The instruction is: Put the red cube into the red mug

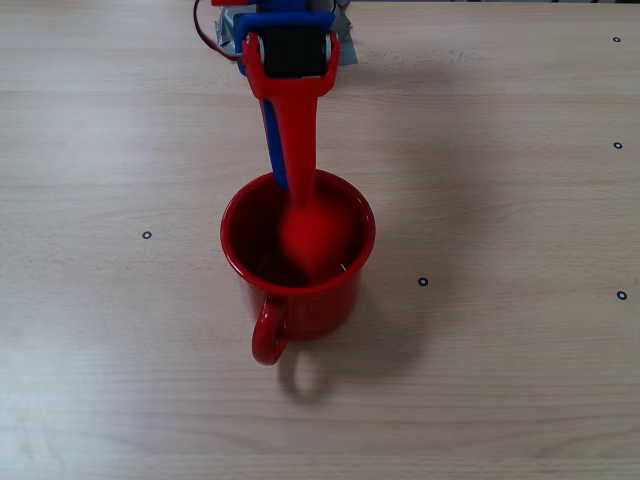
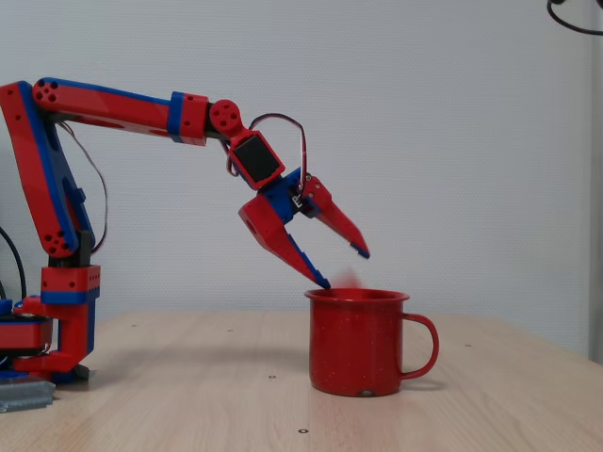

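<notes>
Claw (image 2: 344,266) spread wide, holding nothing, right above red mug (image 2: 358,341) rim, likely so the blurred red cube (image 2: 350,279) just below drops inside.

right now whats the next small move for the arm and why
Probably lift the pincer clear. Its jaws stand open over the red mug, and a red blur at the rim, likely the red cube, seems to be dropping in, so nothing is left to hold.

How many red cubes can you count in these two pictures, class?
1, only as a red blur: the red cube just above the red mug's rim, below the open claw. Others could be hidden inside the mug.
</notes>
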You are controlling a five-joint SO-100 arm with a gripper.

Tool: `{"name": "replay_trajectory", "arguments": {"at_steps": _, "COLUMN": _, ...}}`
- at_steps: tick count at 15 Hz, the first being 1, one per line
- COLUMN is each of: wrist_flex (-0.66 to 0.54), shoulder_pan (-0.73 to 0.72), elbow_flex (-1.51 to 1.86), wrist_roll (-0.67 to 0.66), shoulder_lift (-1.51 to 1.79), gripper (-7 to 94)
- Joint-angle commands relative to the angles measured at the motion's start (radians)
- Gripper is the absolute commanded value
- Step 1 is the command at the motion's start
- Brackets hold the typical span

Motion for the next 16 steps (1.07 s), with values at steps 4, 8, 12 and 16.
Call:
{"name": "replay_trajectory", "arguments": {"at_steps": 4, "wrist_flex": -0.011, "shoulder_pan": 0.0, "elbow_flex": -0.083, "wrist_roll": 0.026, "shoulder_lift": 0.038, "gripper": 37}}
{"name": "replay_trajectory", "arguments": {"at_steps": 8, "wrist_flex": 0.008, "shoulder_pan": -0.003, "elbow_flex": -0.133, "wrist_roll": 0.026, "shoulder_lift": 0.04, "gripper": 37}}
{"name": "replay_trajectory", "arguments": {"at_steps": 12, "wrist_flex": 0.161, "shoulder_pan": -0.005, "elbow_flex": -0.281, "wrist_roll": 0.061, "shoulder_lift": 0.049, "gripper": 0}}
{"name": "replay_trajectory", "arguments": {"at_steps": 16, "wrist_flex": 0.278, "shoulder_pan": 0.003, "elbow_flex": -0.353, "wrist_roll": 0.075, "shoulder_lift": 0.198, "gripper": 0}}
